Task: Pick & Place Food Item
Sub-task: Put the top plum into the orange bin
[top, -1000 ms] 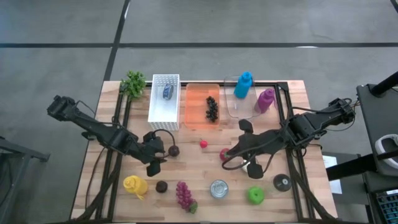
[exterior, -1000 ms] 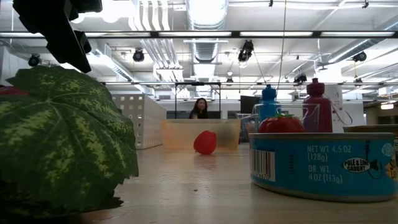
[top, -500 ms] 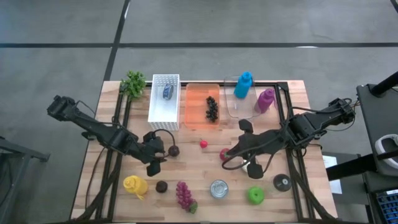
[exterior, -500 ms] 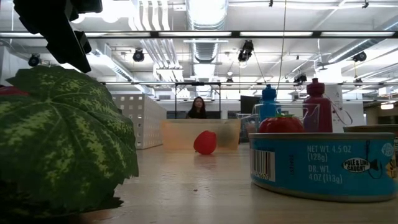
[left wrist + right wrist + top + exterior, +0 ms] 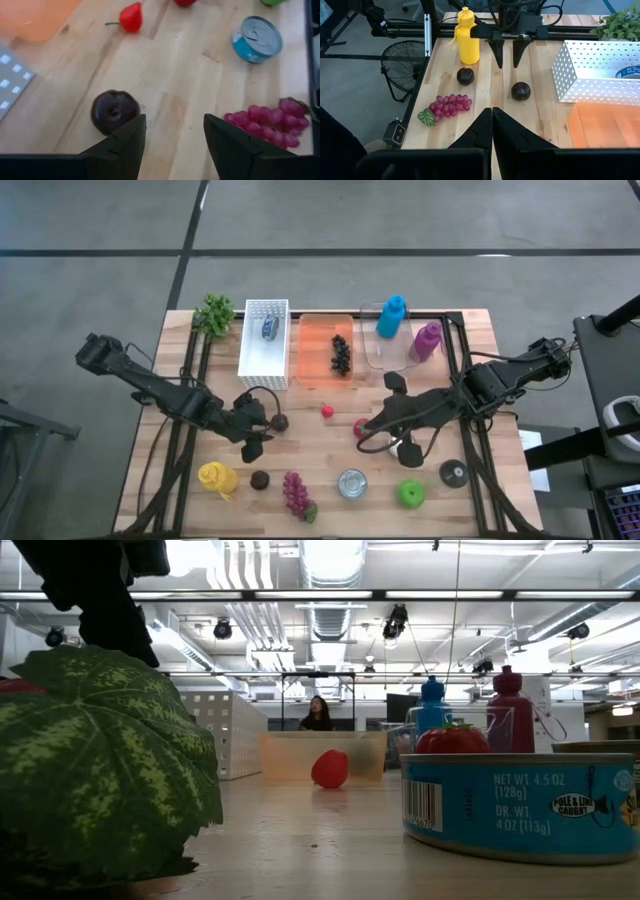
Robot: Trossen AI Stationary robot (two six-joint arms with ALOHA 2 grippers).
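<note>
A dark round fruit (image 5: 281,421) lies on the wooden table (image 5: 320,465). My left gripper (image 5: 263,434) stands open just short of it, slanting down. In the left wrist view the fruit (image 5: 114,111) lies just beyond one fingertip of my left gripper (image 5: 172,142), not between the two. The right wrist view shows that gripper (image 5: 507,60) from the front, with the fruit (image 5: 520,90) ahead of its tips. My right gripper (image 5: 375,423) hangs shut above the table's middle, near a red tomato (image 5: 359,427); its closed fingers (image 5: 492,127) hold nothing.
A small red fruit (image 5: 326,412), purple grapes (image 5: 296,494), a second dark fruit (image 5: 260,479), a yellow bottle (image 5: 216,477), a can (image 5: 351,483) and a green fruit (image 5: 410,494) lie nearby. A white basket (image 5: 264,340), an orange tray (image 5: 326,350) and a clear bin (image 5: 400,340) line the far edge.
My left gripper has tipped a little further down and edged toward the dark fruit, staying open. The fruit and my right gripper have kept still.
</note>
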